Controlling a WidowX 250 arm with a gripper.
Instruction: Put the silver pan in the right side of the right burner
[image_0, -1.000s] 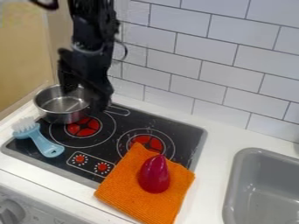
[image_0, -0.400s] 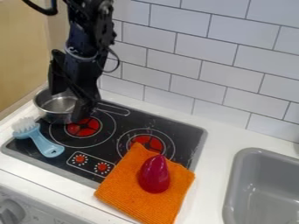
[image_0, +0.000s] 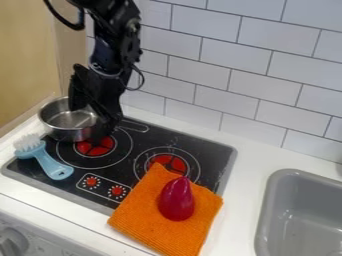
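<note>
At the far left of the stovetop (image_0: 214, 161), the silver pan (image_0: 65, 120) is sitting upright, well apart from the right burner (image_0: 172, 164), so the task is looking barely begun. The black pincer (image_0: 89, 123) is hanging over the pan's right side, its fingers standing apart with part of the pan showing between them; it is not appearing to grip anything. Grasping, carrying and setting down the pan are all remaining. An orange cloth (image_0: 137, 215) is covering the near edge of the right burner, and a dark red object (image_0: 176, 199) is lying on the cloth, so the placing may be needing care there. A blue brush (image_0: 49, 163) is resting near the pan. As for writing, white rings and outlines are marking the burners and two small red-centred dials (image_0: 91, 181), while faint marks beside the grey knob (image_0: 12, 242) at the near left are staying too small to read.
</note>
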